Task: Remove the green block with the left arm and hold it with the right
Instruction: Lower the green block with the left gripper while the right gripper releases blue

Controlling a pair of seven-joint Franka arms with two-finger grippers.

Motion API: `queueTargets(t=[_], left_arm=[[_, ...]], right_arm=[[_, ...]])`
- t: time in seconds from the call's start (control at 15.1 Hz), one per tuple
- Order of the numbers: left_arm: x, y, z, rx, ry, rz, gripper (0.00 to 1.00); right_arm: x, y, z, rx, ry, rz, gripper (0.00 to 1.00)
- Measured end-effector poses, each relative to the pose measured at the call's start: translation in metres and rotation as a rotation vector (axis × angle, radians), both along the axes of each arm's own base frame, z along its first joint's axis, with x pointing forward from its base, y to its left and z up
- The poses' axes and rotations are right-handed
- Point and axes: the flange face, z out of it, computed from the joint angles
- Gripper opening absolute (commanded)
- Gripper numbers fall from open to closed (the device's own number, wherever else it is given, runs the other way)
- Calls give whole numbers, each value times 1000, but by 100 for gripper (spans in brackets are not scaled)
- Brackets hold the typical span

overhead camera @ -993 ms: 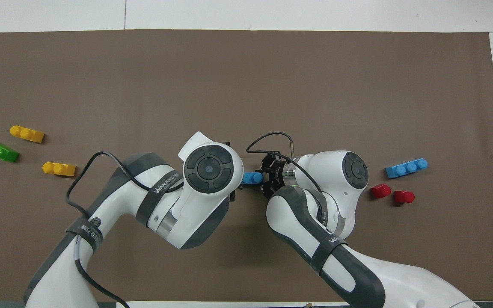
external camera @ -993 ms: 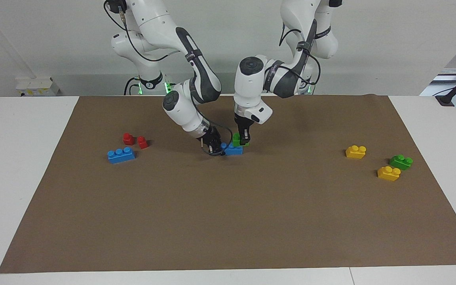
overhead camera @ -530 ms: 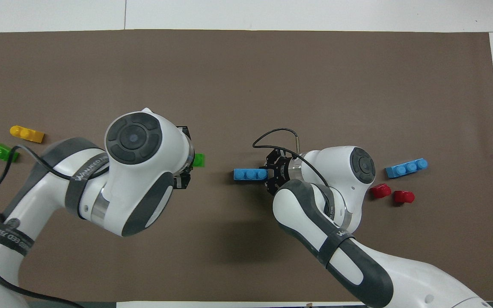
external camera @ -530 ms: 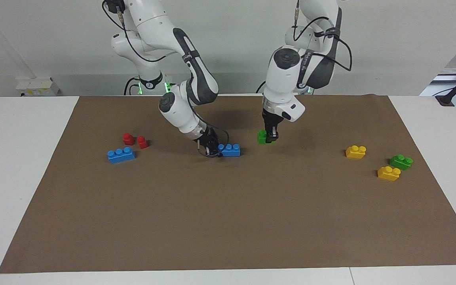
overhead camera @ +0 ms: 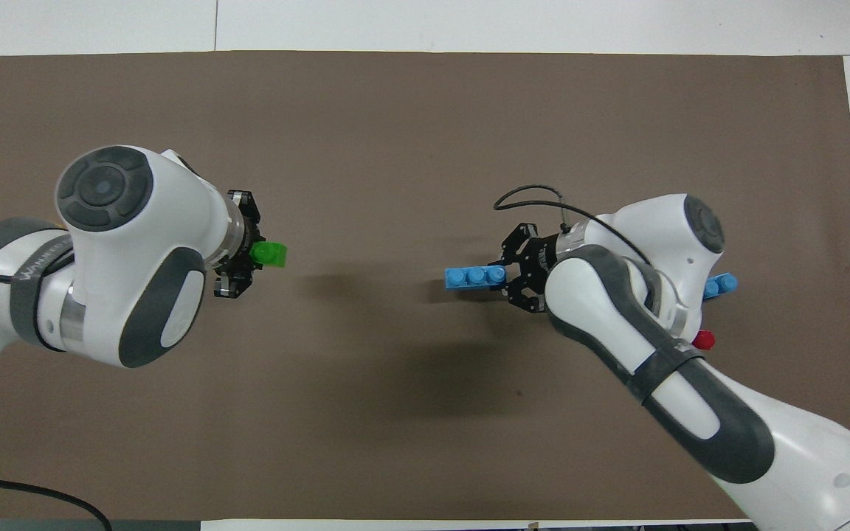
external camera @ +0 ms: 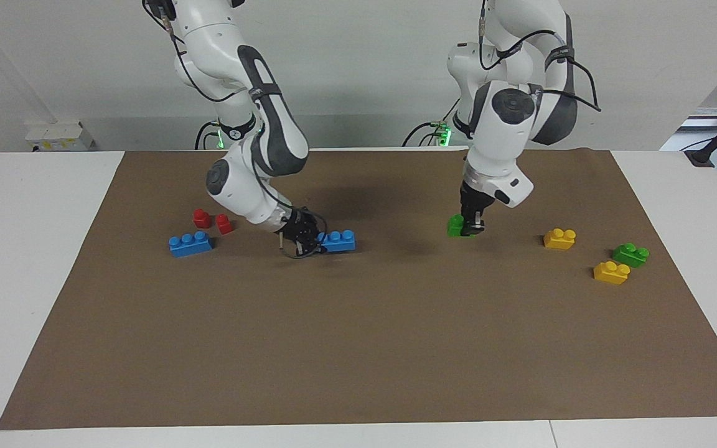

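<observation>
While the left end effector [external camera: 473, 228] pinches the small bright light-green two-stud plastic brick [external camera: 456, 225] by its sides | light, rigid, slick | right end effector [external camera: 304, 239] clamps the blue three-stud plastic brick [external camera: 337, 240] mid-desk.

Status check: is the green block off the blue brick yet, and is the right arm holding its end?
Done: the green block is off the blue brick; bare mat lies between them. In hand: the left gripper is shut on the green block, high over the mat; the right gripper is shut on the blue brick's end. Left: setting the green block down, if wanted.
</observation>
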Motion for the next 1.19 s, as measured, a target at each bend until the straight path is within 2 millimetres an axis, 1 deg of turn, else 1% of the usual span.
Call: queueTargets(t=[0.07,0.2,0.33,0.4,0.6,0.66,0.86,1.06,1.19], left_arm=[[3,20,0,-4,1,-24,0],[9,56,0,-27,-12,-47,0],[15,87,-2,-46,-45,-56,0],[16,96,-7,-50,-50,-79,0],[23,112,-29,-46,-52,-170,0],[26,117,-36,-43,-54,-199,0],[33,130,-56,-35,-67,-257,0],[38,131,-75,-31,-64,-305,0],[42,131,-91,-30,-60,-323,0]], right_arm=[[1,-22,-2,7,-4,-1,10],[1,-54,-6,15,-7,-10,10],[1,-72,-10,13,-19,-7,10],[1,-80,-13,5,-21,0,11],[1,-106,-26,2,-21,26,11],[2,-112,-30,6,-21,30,11],[7,-116,-34,3,-22,40,11],[8,-123,-33,-23,-27,58,13],[7,-133,-38,-21,-32,64,15]])
